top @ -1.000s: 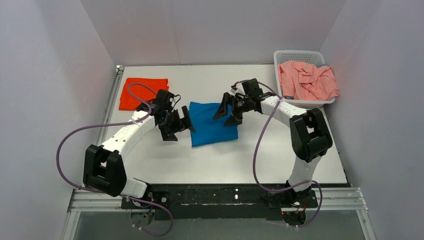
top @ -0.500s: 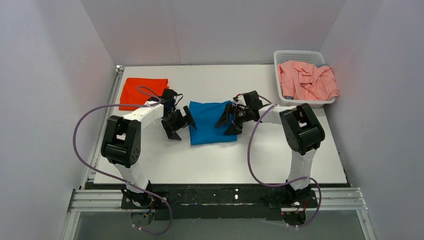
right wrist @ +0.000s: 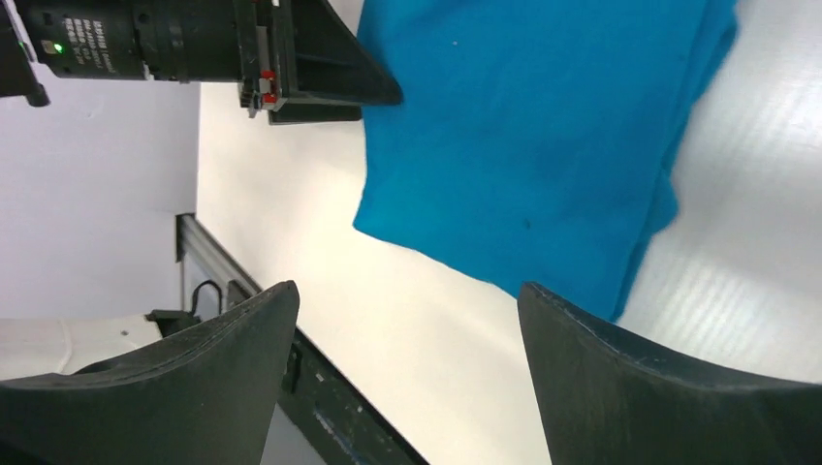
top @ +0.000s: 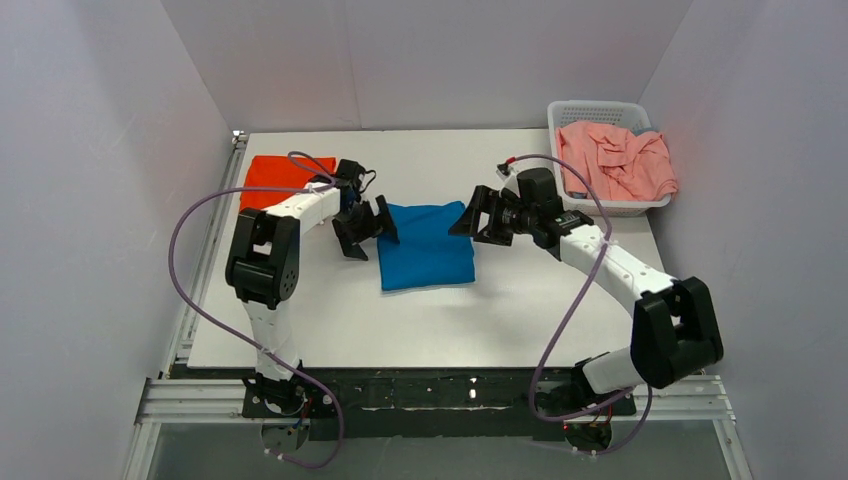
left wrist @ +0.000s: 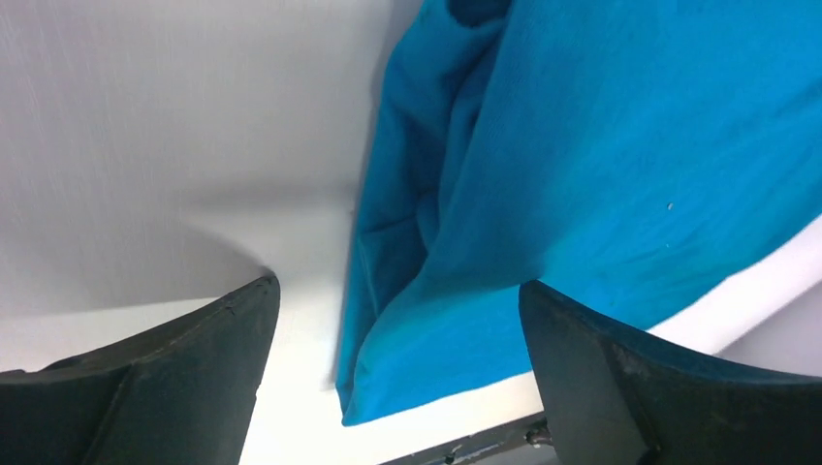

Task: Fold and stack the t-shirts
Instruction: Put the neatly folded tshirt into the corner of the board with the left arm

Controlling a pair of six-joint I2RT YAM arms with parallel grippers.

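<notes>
Two arm bases stand bolted at the near edge of the white table [top: 430, 320], both arms reaching inward toward the middle. At the centre of the table lies a folded blue t-shirt [top: 425, 250], flat and roughly rectangular, its layered edges showing in the left wrist view. The left gripper [top: 362, 228] sits at the shirt's left edge with jaws spread wide and nothing between them but cloth and table below. The right gripper [top: 476, 222] faces it at the shirt's far right corner, its jaws likewise wide apart and empty. From overhead it is hard to tell whether either set of fingertips touches the fabric. Farther back on the left, a folded orange t-shirt [top: 272, 182] rests flat near the table's left edge, apart from the blue one. In the far right corner, a white plastic basket [top: 598, 106] holds crumpled pink t-shirts [top: 615, 165], one spilling over the rim on the right.
</notes>
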